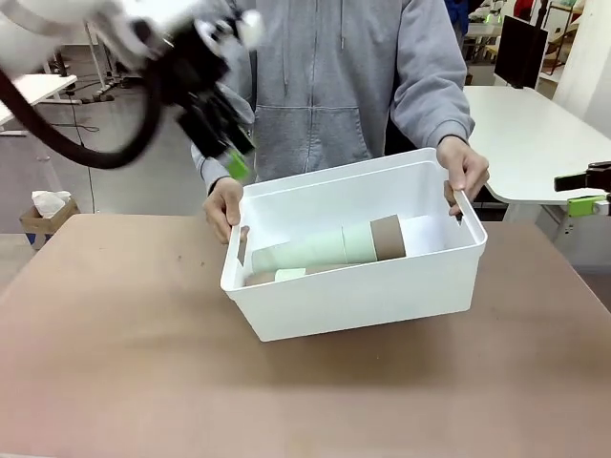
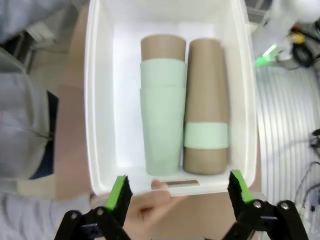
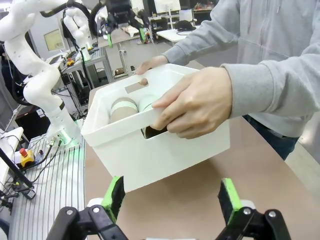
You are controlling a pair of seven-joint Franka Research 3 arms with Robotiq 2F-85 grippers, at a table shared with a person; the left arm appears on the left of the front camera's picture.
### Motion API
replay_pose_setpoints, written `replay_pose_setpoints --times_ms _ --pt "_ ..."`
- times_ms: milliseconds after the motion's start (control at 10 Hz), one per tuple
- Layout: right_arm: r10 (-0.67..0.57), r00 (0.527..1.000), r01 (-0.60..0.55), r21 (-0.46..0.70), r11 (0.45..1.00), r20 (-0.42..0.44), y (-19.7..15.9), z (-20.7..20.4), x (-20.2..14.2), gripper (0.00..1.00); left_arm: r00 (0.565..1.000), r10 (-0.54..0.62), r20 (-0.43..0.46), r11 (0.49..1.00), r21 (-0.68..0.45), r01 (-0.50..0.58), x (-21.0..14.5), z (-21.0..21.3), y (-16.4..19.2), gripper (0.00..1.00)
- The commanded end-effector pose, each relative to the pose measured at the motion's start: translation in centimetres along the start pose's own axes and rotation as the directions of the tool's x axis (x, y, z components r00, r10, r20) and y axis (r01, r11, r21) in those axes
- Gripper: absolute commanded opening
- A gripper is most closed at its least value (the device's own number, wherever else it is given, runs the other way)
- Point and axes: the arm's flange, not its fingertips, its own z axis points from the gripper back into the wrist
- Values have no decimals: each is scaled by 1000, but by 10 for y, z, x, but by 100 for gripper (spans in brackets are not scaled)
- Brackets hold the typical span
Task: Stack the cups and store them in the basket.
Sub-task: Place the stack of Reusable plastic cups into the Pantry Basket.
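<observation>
Fingers of the left gripper spread wide, holding nothing, hanging above the basket's far-left end. Right gripper also wide open and empty, near the basket's right end at the table's right edge. Cups lie on their sides in two nested stacks inside the basket, long axes along its length, left to right. Person's hands grip both end handles.

front view: fixed, low over the desk, facing the person across it. left wrist view: straight down, close above the basket. right wrist view: near, level, side-on. basket shared by all three.
</observation>
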Motion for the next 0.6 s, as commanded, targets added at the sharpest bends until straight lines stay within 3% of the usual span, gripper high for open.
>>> replay_pose_setpoints --times_ms 0,100,300,500 --pt "-10 1000 9 4 1000 9 1 2 4 100 992 22 123 998 -53 -16 -50 59 3 100" --pt "-10 1000 9 4 1000 9 1 2 4 100 989 45 141 998 -46 -39 -86 84 3 100" --pt "-10 1000 9 4 1000 9 1 2 4 100 960 78 269 995 -73 -60 -153 117 -7 100" --pt "-10 1000 9 4 1000 9 1 2 4 100 939 40 343 997 -70 -17 -189 129 -28 100"
